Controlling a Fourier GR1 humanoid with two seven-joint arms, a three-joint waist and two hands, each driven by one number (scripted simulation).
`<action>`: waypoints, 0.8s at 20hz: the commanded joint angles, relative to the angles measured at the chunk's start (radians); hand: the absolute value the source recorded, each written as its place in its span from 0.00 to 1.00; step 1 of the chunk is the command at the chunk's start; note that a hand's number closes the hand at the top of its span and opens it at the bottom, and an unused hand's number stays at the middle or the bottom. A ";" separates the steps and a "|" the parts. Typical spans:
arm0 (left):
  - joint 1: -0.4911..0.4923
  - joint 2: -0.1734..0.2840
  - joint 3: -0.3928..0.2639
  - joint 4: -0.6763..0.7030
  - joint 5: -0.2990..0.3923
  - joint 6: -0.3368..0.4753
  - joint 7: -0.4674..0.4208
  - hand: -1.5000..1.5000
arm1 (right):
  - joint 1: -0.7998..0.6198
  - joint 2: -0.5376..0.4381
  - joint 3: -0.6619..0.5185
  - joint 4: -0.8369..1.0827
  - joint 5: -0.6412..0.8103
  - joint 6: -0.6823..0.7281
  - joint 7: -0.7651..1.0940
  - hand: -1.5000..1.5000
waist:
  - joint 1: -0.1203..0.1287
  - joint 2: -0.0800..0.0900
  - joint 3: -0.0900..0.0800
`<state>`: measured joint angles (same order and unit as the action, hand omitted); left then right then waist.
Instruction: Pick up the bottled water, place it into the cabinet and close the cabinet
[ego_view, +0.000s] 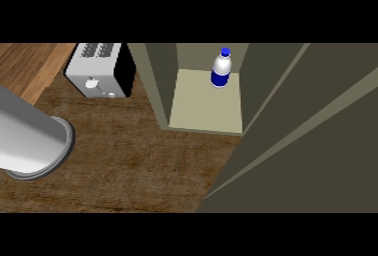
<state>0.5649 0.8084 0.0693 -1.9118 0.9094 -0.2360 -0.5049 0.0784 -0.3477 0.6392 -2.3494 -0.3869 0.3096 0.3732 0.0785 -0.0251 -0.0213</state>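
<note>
Head view: looked steeply down on a brown wooden worktop (133, 165), and no robot hand showed anywhere in it.
Grey object: a thick grey cylinder (26, 142) came in from the left edge and ended in a round rim on the worktop; I took it for an object standing there, not part of the left arm, as no fingers showed beyond it.
Left robot hand: out of view, so whether it was released, clenched or grasping could not be told.
Toaster: a silver toaster (94, 70) with a black side stood at the back left, just beside the cabinet's left wall.
Cabinet: the olive cabinet (159, 80) stood open, its pale shelf floor bare in front.
Bottled water: the bottled water (221, 69) stood upright at the back of that shelf, blue cap up, long axis vertical, already inside the cabinet and touched by nothing.
Cabinet door: the dark door (310, 140) swung out to the right and filled the right side of the view, its edge slanting toward the lower middle.
Right robot hand: also out of view; state unknown.
Key relation: the open door lay right of the bottle and far from the grey object at the left.
Judgement: placing looked done; closing the door remained, and it would likely suit the right arm, being on that side.
</note>
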 joint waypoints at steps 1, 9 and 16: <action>0.015 0.020 0.038 0.010 0.025 -0.038 -0.003 0.00 | -0.129 0.141 0.070 -0.037 0.090 -0.126 0.091 1.00 | 0.011 0.004 0.002; 0.051 0.036 0.083 0.024 0.052 -0.115 -0.020 0.00 | -0.200 0.293 0.109 0.065 0.093 -0.169 0.181 1.00 | 0.047 0.020 0.004; 0.037 0.062 0.135 0.060 0.078 -0.174 -0.028 0.00 | -0.326 0.313 0.131 0.156 -0.083 -0.046 0.296 1.00 | 0.072 0.037 0.008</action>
<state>0.6010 0.8580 0.1816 -1.8687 0.9733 -0.3729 -0.5284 -0.1124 -0.2204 0.6868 -2.2906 -0.4305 0.3720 0.6023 0.1346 0.0066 -0.0152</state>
